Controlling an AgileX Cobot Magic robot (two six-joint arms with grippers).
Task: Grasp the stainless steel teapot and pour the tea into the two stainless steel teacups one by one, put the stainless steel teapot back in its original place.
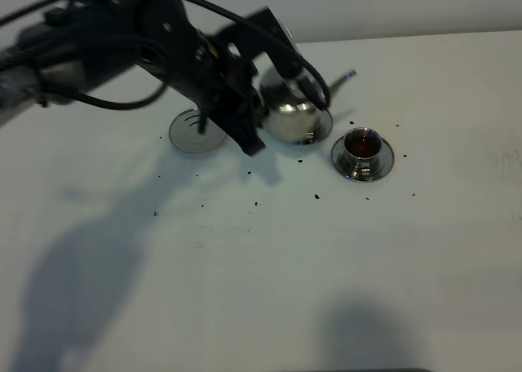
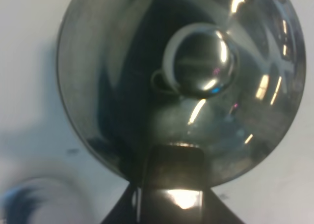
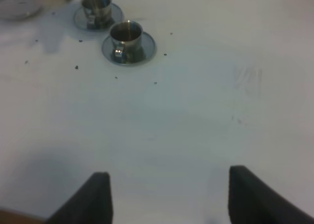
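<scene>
In the high view the stainless steel teapot [image 1: 289, 111] is seen clasped at its handle side by the left gripper [image 1: 281, 66]. It is held off the round coaster [image 1: 194, 133] and over the farther saucer, so only the right-hand teacup [image 1: 361, 146], holding reddish tea [image 1: 360, 145], is shown there. The second teacup [image 3: 96, 5] is revealed only by the right wrist view, where the right gripper [image 3: 171, 197] is spread wide above the table [image 3: 206, 116]. The clasping fingers are hidden by the arm, and the pot's round body, lid and knob [image 2: 203, 62] are made out in the left wrist view. The spout [image 1: 347, 77] is pointed right and away, the pot's long axis running handle to spout.
</scene>
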